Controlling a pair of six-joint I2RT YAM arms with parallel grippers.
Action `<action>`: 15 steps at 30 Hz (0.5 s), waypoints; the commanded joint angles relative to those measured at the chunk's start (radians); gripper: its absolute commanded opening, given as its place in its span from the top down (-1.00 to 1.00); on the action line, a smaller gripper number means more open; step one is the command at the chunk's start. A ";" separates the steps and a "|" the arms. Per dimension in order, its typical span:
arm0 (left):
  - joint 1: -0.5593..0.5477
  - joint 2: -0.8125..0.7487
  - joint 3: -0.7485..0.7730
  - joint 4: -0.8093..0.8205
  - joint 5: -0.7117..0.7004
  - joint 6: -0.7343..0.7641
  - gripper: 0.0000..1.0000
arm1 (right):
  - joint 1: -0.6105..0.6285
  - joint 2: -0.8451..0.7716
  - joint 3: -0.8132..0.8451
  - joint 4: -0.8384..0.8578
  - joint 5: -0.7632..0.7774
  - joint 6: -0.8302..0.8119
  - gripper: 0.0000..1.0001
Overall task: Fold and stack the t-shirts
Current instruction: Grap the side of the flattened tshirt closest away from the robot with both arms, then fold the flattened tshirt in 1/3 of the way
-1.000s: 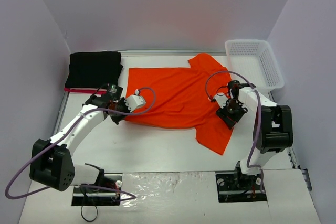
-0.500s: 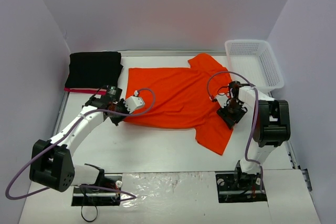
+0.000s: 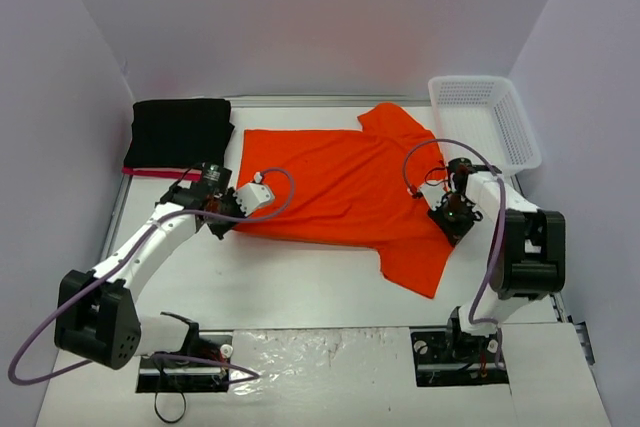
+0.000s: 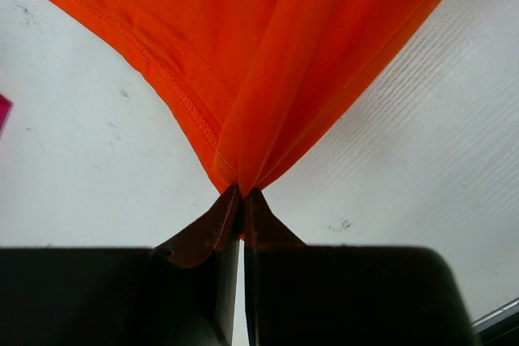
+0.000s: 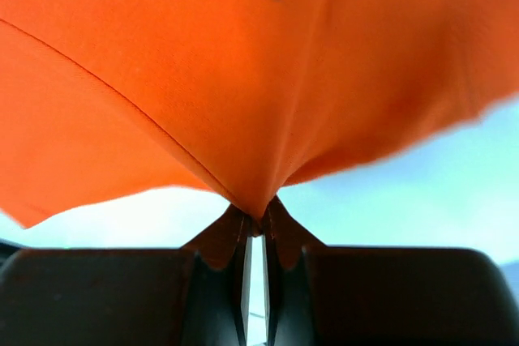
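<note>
Both our arms reach forward from the near edge: the left stretches long and low, the right folds back with its wrist turned inward. Our left gripper (image 4: 242, 194) is pinched tight on the hem corner of the orange t-shirt (image 3: 340, 187), cloth fanning out ahead of its tips. Our right gripper (image 5: 258, 215) is clamped on the shirt's opposite edge, beside the near sleeve. Between them the shirt lies spread smooth on the white table (image 3: 300, 282). Beyond the left gripper a folded black t-shirt (image 3: 180, 130) rests on a pink-red t-shirt (image 3: 150, 172). Beyond the right gripper stands a white mesh basket (image 3: 470, 79).
</note>
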 commanded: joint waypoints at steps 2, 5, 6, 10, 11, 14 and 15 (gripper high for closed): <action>0.008 -0.083 0.032 -0.048 -0.036 0.000 0.95 | -0.030 -0.133 0.023 -0.142 -0.003 -0.041 1.00; 0.008 -0.116 0.038 -0.066 -0.039 -0.002 0.95 | -0.032 -0.205 0.039 -0.190 -0.020 -0.050 1.00; 0.008 -0.123 0.034 -0.067 -0.039 0.000 0.95 | -0.033 -0.217 0.040 -0.199 -0.021 -0.052 1.00; 0.008 -0.154 0.024 -0.092 -0.053 0.003 0.95 | -0.033 -0.265 0.031 -0.223 -0.009 -0.058 1.00; 0.008 -0.159 0.024 -0.097 -0.055 0.004 0.95 | -0.035 -0.272 0.028 -0.228 -0.009 -0.063 1.00; 0.008 -0.178 0.023 -0.116 -0.050 0.004 0.95 | -0.039 -0.288 0.025 -0.246 -0.009 -0.069 1.00; 0.008 -0.183 0.021 -0.120 -0.052 0.007 0.95 | -0.039 -0.291 0.025 -0.257 -0.010 -0.073 1.00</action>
